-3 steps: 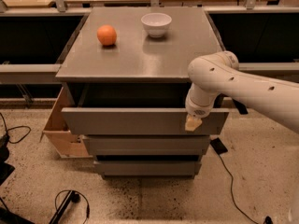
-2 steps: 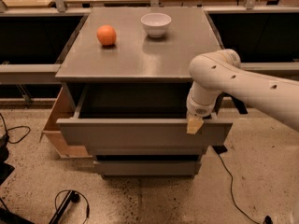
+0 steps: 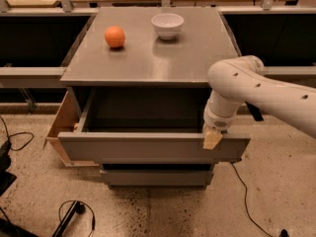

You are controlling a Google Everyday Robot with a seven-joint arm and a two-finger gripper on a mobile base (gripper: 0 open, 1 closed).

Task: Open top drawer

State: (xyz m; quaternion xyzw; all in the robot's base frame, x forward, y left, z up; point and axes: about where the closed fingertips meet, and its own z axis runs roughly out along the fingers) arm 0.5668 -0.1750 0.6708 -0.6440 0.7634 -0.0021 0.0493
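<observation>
The top drawer [image 3: 148,148] of the grey cabinet stands pulled well out, its plain grey front panel forward and its deep grey box interior [image 3: 143,113] open to view and bare. My gripper [image 3: 213,138] hangs from the white arm [image 3: 256,90] at the drawer's right end, its tan fingertip over the top edge of the front panel.
An orange [image 3: 114,36] and a white bowl [image 3: 167,25] sit on the cabinet top [image 3: 148,53]. Two narrower grey drawer fronts [image 3: 157,177] lie below. A light wooden box [image 3: 61,125] stands at the cabinet's left. Black cables [image 3: 74,214] lie on the speckled floor.
The top drawer has slid further out toward the camera, and the gripper has moved forward with its front panel.
</observation>
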